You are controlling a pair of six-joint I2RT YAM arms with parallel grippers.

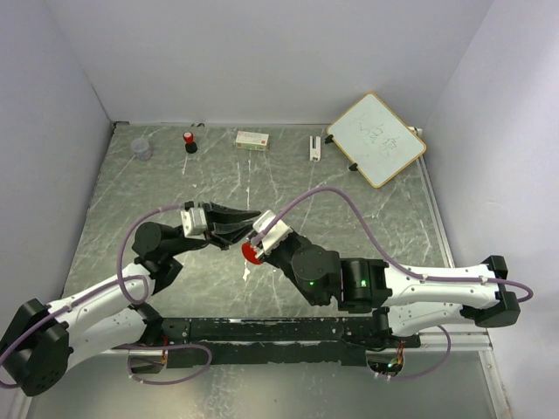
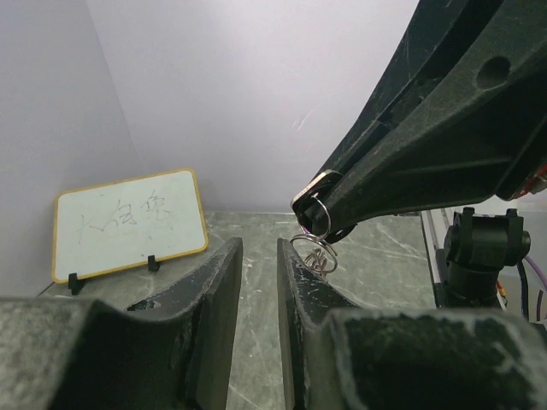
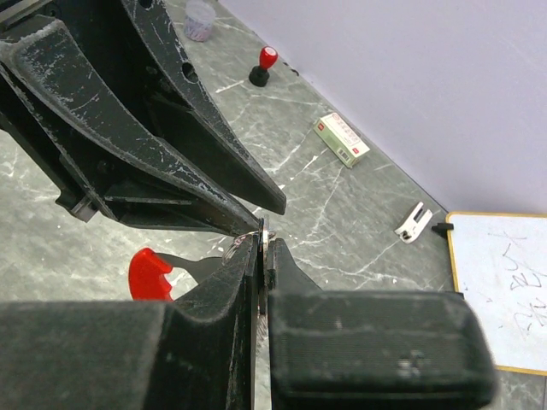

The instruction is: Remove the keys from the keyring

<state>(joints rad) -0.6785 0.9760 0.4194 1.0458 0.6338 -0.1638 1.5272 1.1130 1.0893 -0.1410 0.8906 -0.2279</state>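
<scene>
Silver-grey jagged metal keys dangle from a thin wire keyring, which is clenched between the scuffed black plastic fingers of the right gripper. The left gripper stands parted and empty, just beside the keys. Below lies a veined, grey-green stone-look tabletop, enclosed by plain pale lilac walls.

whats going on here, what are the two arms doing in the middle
The two arms are working on getting keys off a ring. The right gripper is shut on the keyring, holding it up with the small bunch of keys hanging just below. The left gripper is open, with its fingertips right beside the keys and nothing between them. The keys look to be on the ring; none has come off yet.
</scene>
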